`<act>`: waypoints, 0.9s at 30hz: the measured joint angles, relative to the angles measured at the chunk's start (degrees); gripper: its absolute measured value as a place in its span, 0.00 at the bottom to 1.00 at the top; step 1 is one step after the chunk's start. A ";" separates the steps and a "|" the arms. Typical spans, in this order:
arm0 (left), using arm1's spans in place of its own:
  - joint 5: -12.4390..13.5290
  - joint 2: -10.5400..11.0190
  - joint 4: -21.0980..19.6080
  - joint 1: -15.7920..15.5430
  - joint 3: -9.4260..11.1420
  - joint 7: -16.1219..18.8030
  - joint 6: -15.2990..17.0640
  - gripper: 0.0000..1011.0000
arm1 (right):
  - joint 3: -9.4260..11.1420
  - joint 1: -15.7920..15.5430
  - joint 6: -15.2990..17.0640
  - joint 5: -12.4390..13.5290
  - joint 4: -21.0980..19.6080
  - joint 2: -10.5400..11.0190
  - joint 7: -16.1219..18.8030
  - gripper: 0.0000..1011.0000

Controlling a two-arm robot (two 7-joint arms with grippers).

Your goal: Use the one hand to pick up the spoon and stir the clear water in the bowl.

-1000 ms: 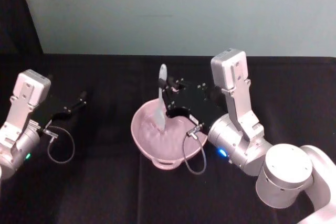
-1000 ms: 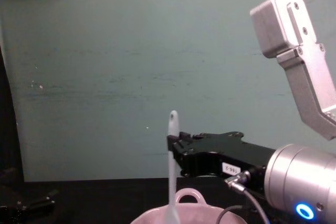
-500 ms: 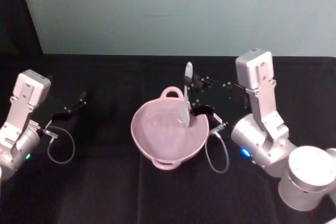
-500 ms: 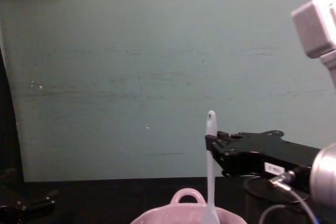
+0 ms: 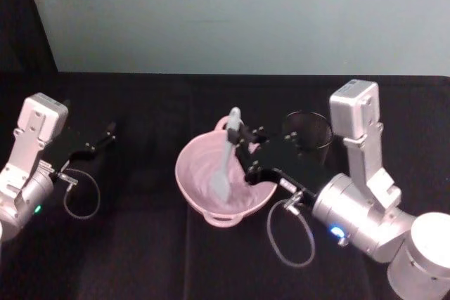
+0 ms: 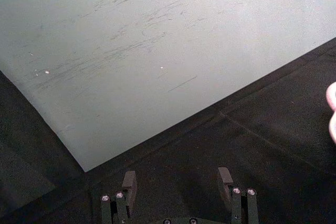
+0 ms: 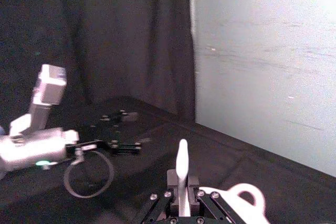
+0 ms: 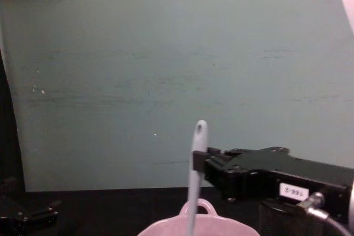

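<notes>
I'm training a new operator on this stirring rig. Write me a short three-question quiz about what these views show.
1. Which gripper holds the spoon?
2. True or false: the spoon's lower end is inside the bowl.
3. What stands beside the bowl, on the robot's right? A) black mesh cup B) glass bottle C) plate
Key: 1. The right gripper, jaws shut on the handle; the left gripper is parked at the left, open. 2. True. 3. A.
</notes>
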 joint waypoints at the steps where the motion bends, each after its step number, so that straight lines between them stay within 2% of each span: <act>1: 0.00 0.00 0.00 0.00 0.00 0.00 0.00 1.00 | -0.65 0.01 -0.31 0.29 0.02 -0.06 0.24 0.11; 7: 0.00 0.00 0.00 0.00 0.00 0.00 0.00 1.00 | -3.16 1.68 -0.43 0.50 2.01 -1.23 -0.17 0.11; 11: 0.00 0.00 0.00 0.00 0.00 0.00 0.00 1.00 | -4.41 3.30 -0.86 -0.16 3.98 -2.23 -1.74 0.11; 14: 0.00 0.00 0.00 0.00 0.00 0.00 0.00 1.00 | -5.26 4.54 -2.50 -2.32 5.79 -3.16 -3.68 0.11; 15: 0.00 0.00 0.00 0.00 0.00 0.00 0.00 1.00 | -5.26 4.54 -2.50 -2.32 5.79 -3.16 -3.68 0.11; 16: 0.00 0.00 0.00 0.00 0.00 0.00 0.00 1.00 | -5.63 5.41 -3.80 -4.11 7.15 -3.93 -5.07 0.11; 22: 0.00 0.00 0.00 0.00 0.00 0.00 0.00 1.00 | -4.96 6.72 -5.72 -7.12 9.79 -5.68 -7.79 0.11; 27: 0.00 0.00 0.00 0.00 0.00 0.00 0.00 1.00 | -3.15 6.83 -4.59 -8.20 10.07 -5.78 -8.52 0.11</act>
